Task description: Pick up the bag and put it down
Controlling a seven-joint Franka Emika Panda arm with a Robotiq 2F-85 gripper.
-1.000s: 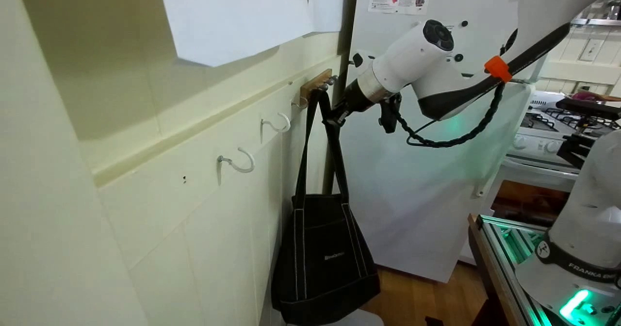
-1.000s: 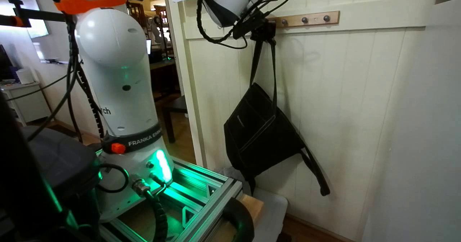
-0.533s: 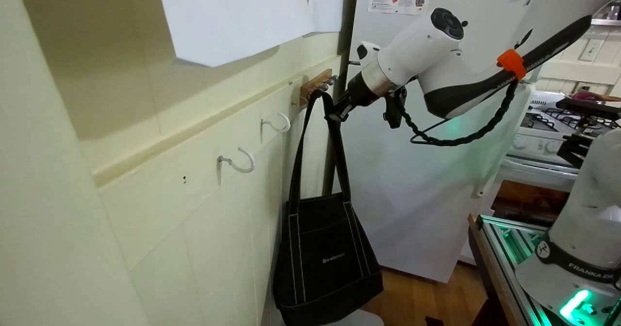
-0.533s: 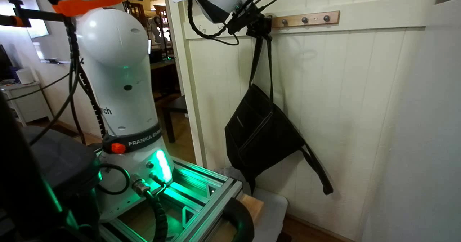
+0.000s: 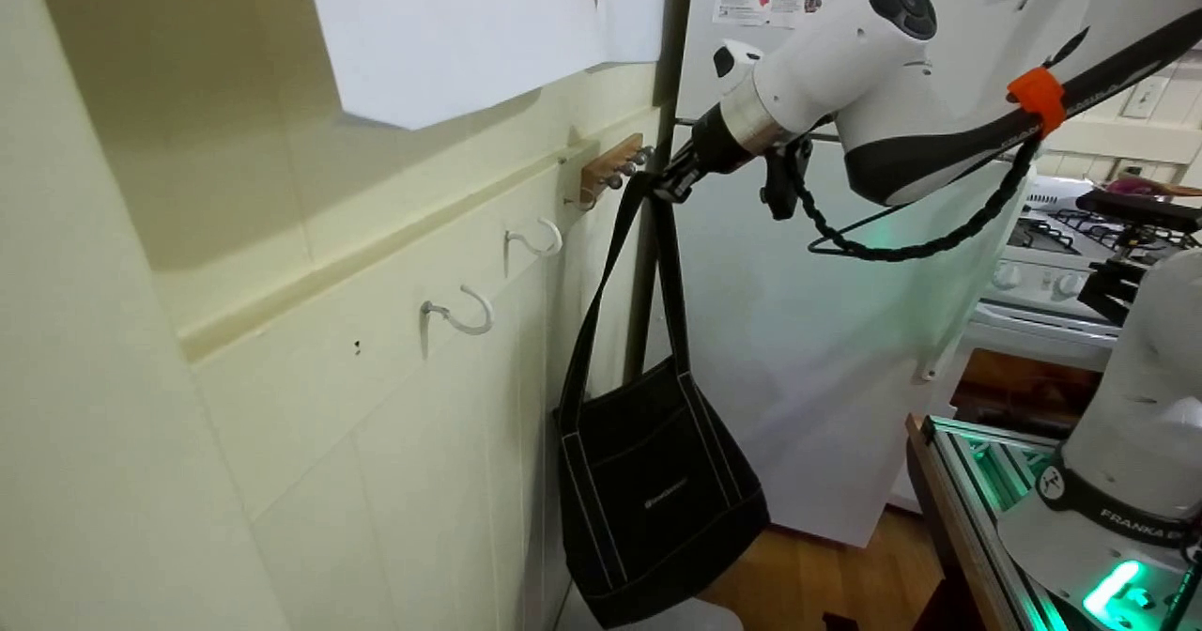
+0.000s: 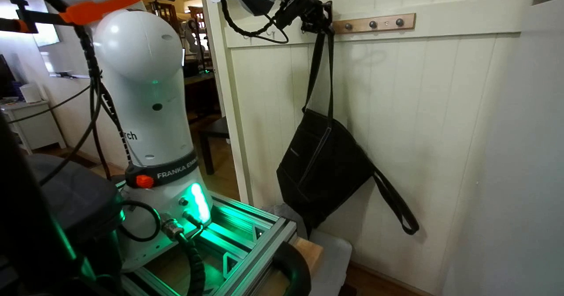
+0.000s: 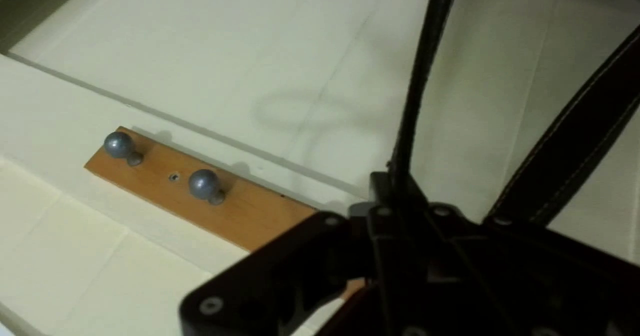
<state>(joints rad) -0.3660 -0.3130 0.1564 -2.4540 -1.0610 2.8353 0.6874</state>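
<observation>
The bag (image 5: 662,495) is a black fabric tote with white stitching and long straps. It hangs tilted beside the cream wall in both exterior views (image 6: 326,168). My gripper (image 5: 665,190) is shut on one strap near its top, also in an exterior view (image 6: 323,25). In the wrist view the strap (image 7: 425,66) runs up from between the closed fingertips (image 7: 397,186). Another length of strap passes at the right. The second strap dangles from the bag's fridge side in an exterior view. The bag's lowest part is just above or in front of a pale bench top.
A wooden peg rack (image 5: 610,173) with round metal knobs is on the wall close to the gripper, also in the wrist view (image 7: 240,211). White hooks (image 5: 460,312) stick out along the wall. A white fridge (image 5: 808,377) stands behind. The pale bench (image 6: 332,260) is below the bag.
The gripper has moved up and back from the wall, with the strap held. The strap's top has come away from the rack's knobs. The bag has swung outward and tilts more.
</observation>
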